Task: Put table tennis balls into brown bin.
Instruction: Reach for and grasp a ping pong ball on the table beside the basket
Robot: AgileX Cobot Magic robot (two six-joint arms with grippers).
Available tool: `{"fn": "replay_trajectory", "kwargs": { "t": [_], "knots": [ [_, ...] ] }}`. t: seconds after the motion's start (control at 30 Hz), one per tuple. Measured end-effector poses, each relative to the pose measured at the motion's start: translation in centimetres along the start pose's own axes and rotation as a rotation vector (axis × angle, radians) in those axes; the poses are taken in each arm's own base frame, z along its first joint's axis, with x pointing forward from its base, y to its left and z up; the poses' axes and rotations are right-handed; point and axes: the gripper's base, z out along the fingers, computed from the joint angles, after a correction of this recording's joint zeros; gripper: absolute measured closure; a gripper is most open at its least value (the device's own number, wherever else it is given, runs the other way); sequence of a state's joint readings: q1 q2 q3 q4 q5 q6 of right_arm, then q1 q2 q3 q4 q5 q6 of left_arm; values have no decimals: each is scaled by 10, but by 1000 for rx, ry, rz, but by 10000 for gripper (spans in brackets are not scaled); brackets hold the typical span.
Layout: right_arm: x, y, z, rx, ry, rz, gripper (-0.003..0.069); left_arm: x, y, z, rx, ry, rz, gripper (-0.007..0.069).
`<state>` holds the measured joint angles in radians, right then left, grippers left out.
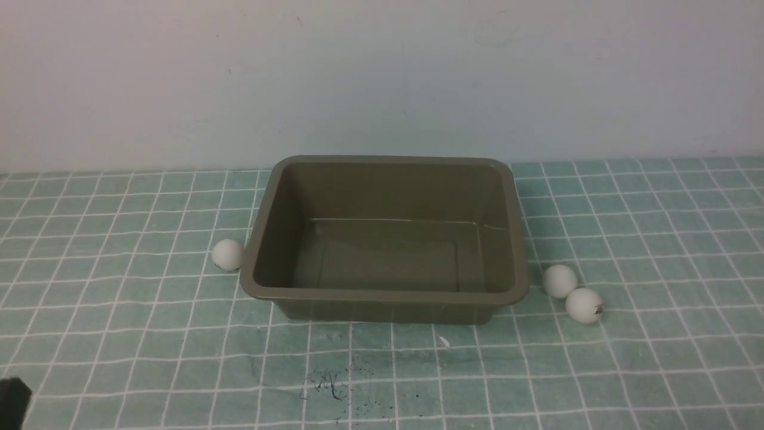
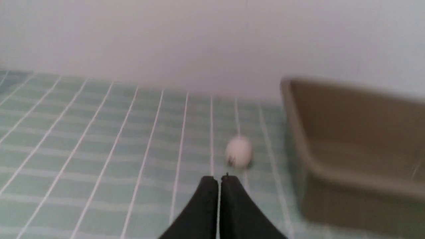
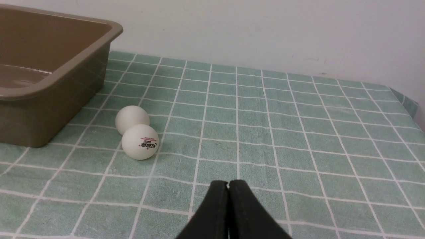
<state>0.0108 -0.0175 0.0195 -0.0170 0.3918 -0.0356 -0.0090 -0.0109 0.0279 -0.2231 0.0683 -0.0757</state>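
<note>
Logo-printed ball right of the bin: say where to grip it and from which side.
Grip the logo ball across its middle, from above, with the right gripper opened first. Close on the sides clear of the plain ball that seems to touch it.

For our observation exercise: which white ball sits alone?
The table tennis ball left of the brown bin; the other two sit together at its right.

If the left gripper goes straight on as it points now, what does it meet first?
Probably the pale wall behind the table, as its shut fingers point nearly level, well above the ball; blur leaves depth unclear.
</note>
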Motion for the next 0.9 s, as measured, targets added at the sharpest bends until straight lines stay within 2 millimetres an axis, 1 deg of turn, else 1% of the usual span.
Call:
{"fn": "replay_trajectory", "kwargs": {
  "t": [0.07, 0.1, 0.2, 0.23, 0.3, 0.33, 0.37, 0.4, 0.43, 0.47, 0.5, 0.53, 0.57, 0.6, 0.63, 0.67, 0.73, 0.8, 0.83, 0.87, 0.9],
  "knots": [
    [0, 0, 0, 0, 0, 0, 672, -15, 0, -1, 16, -167, -142, 629],
    [0, 0, 0, 0, 0, 0, 672, -19, 0, -2, 19, -212, -174, 629],
    [-2, 1, 0, -8, -34, 39, 672, -39, 2, -9, 37, -439, -285, 629],
    [-4, 1, 1, -17, -57, 85, 672, -43, 3, -11, 44, -497, -305, 629],
    [-12, 2, 0, -36, -147, 231, 672, -56, 1, -16, 72, -588, -358, 629],
    [-17, 1, -1, -46, -202, 322, 672, -65, -2, -19, 94, -602, -383, 629],
    [-21, 0, -2, -58, -254, 431, 672, -84, -10, -22, 128, -595, -392, 629],
    [-25, -1, -3, -63, -304, 512, 672, -91, -15, -21, 134, -549, -390, 629],
    [-30, -4, -5, -68, -359, 610, 672, -110, -26, -19, 144, -470, -372, 629],
    [-32, -5, -6, -70, -383, 662, 672, -123, -32, -16, 141, -401, -352, 629],
    [-35, -8, -7, -70, -432, 742, 672, -147, -44, -10, 134, -296, -308, 629],
    [-37, -10, -8, -67, -462, 782, 672, -160, -52, -1, 110, -178, -262, 629],
    [-37, -10, -9, -65, -468, 783, 672, -157, -51, 3, 96, -136, -252, 629],
    [-39, -13, -10, -58, -511, 835, 672, -173, -61, 25, 45, 106, -167, 629],
    [-40, -15, -11, -53, -529, 856, 672, -178, -64, 39, 20, 246, -125, 629],
    [-40, -15, -11, -54, -529, 861, 672, -182, -65, 37, 24, 232, -123, 629],
    [-40, -15, -11, -56, -533, 886, 672, -179, -68, 69, -13, 507, -54, 629],
    [-42, -10, -11, -98, -461, 886, 672, -165, -64, 103, -31, 747, 17, 629],
    [-47, -6, -12, -135, -403, 868, 672, -157, -62, 117, -31, 825, 46, 629],
    [-56, -1, -14, -171, -343, 832, 672, -146, -59, 134, -30, 914, 77, 629],
    [-73, 5, -18, -216, -234, 754, 672, -124, -52, 163, -23, 1043, 121, 629]
  ]
}}
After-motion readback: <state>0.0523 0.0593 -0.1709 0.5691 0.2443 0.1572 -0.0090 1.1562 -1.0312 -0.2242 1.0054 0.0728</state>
